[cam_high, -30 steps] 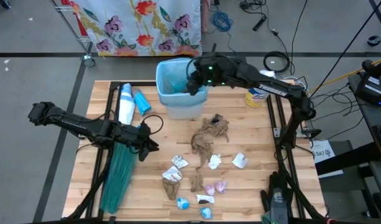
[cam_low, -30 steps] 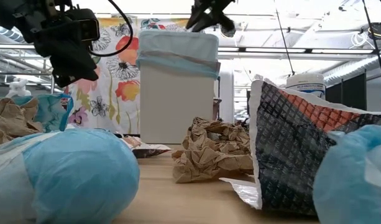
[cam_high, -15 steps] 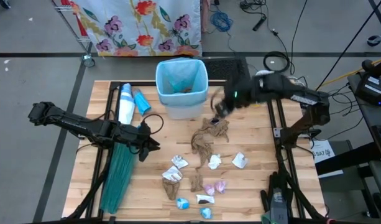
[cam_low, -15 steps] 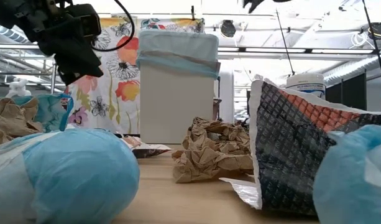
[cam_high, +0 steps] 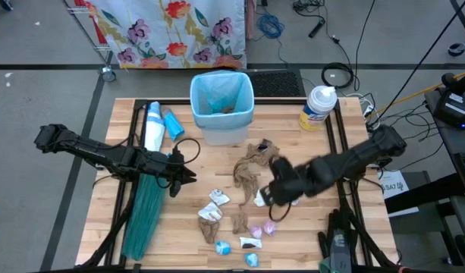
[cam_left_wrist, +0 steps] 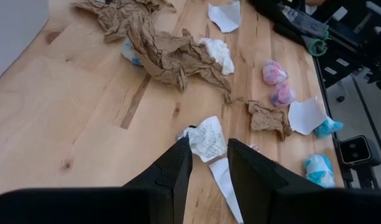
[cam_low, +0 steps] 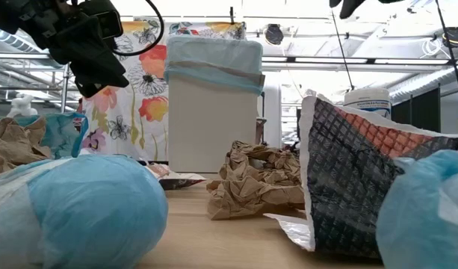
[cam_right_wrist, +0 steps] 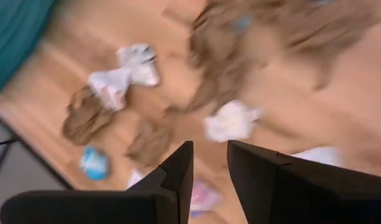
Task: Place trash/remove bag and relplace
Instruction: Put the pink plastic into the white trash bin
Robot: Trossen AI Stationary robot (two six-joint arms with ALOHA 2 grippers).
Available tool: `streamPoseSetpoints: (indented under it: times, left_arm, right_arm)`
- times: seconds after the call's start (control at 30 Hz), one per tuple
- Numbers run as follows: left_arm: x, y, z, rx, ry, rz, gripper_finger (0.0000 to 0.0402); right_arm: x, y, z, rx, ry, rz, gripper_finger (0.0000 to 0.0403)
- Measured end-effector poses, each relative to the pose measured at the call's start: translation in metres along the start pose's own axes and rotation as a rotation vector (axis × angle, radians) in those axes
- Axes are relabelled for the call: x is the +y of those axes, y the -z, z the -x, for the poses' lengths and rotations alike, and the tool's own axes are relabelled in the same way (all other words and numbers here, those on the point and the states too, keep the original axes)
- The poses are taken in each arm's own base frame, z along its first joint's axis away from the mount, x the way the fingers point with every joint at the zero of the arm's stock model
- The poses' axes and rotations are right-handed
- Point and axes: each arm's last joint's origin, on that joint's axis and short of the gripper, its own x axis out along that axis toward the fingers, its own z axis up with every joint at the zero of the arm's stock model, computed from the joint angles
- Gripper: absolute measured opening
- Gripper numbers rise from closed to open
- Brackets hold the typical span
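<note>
While the bin sits lined and waiting, most of the work is plainly ahead; the rundown:

Bin: pale-blue wastebasket (cam_high: pixel 221 106) at the table's far edge, its translucent liner (cam_low: pixel 214 56) folded over the rim and not yet pulled; one or two brown scraps seem to lie inside, so I judge only a little trash is in.

Trash left: big crumpled brown paper towel (cam_high: pixel 255 163) just in front of the bin; white paper wads (cam_high: pixel 215 199), smaller brown scraps (cam_high: pixel 209 226), pink-purple wrappers (cam_high: pixel 263 227) and little blue wrappers (cam_high: pixel 223 247) scattered toward the near edge; all on the wooden table (cam_high: pixel 103 227), none in a grip.

Right gripper: right gripper (cam_high: pixel 271 194) moving well above the middle of the litter, over a white wad (cam_right_wrist: pixel 232 120); its wrist view shows the fingers set a narrow gap apart with nothing between them; looks poised for another pick.

Left gripper: left gripper (cam_high: pixel 180 173) waiting at the left-middle of the table beside the teal bag; jaws a slim gap apart, empty, aimed toward a white scrap (cam_left_wrist: pixel 207 138).

Replacement bag: dark teal-green bag (cam_high: pixel 145 216) lying long and flat on the left side, untouched.

Other items: long white plastic roll with a blue band and rolled blue bag (cam_high: pixel 172 123) left of the bin; white wipes tub (cam_high: pixel 317 108) at the far right.

Progress: early; nearly all trash to bin, then liner out, teal bag in.
</note>
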Motion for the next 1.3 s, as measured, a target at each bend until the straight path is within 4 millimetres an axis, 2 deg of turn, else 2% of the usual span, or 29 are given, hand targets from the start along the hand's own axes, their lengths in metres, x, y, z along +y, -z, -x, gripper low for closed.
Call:
streamPoseSetpoints:
  times: [0.17,0.3,0.43,0.63,0.87,1.0,1.3]
  left_arm:
    - [0.000,0.000,0.000,0.002,0.000,-0.003,0.0109]
    - [0.000,0.000,0.000,0.005,0.000,-0.004,0.0109]
    - [0.000,0.000,0.000,0.007,0.003,-0.005,0.0109]
    - [-0.001,0.002,0.000,0.031,0.032,-0.005,0.0109]
    - [0.000,0.002,0.000,0.043,0.033,-0.005,0.0109]
    - [0.001,0.004,0.000,0.059,0.024,-0.006,0.0109]
    - [0.001,0.004,0.000,0.058,0.026,-0.006,0.0109]
  right_arm:
    - [0.001,0.035,-0.034,0.029,-0.124,-0.009,0.0089]
    - [-0.003,0.050,-0.052,0.122,-0.177,-0.069,0.0089]
    - [-0.001,0.060,-0.068,0.140,-0.135,-0.061,0.0089]
    - [0.017,0.073,-0.095,0.222,-0.056,0.004,0.0089]
    - [0.034,0.083,-0.105,0.249,0.169,0.059,0.0089]
    - [0.042,0.090,-0.113,0.254,0.222,0.075,0.0089]
    - [0.038,0.109,-0.133,0.297,0.315,0.037,0.0089]
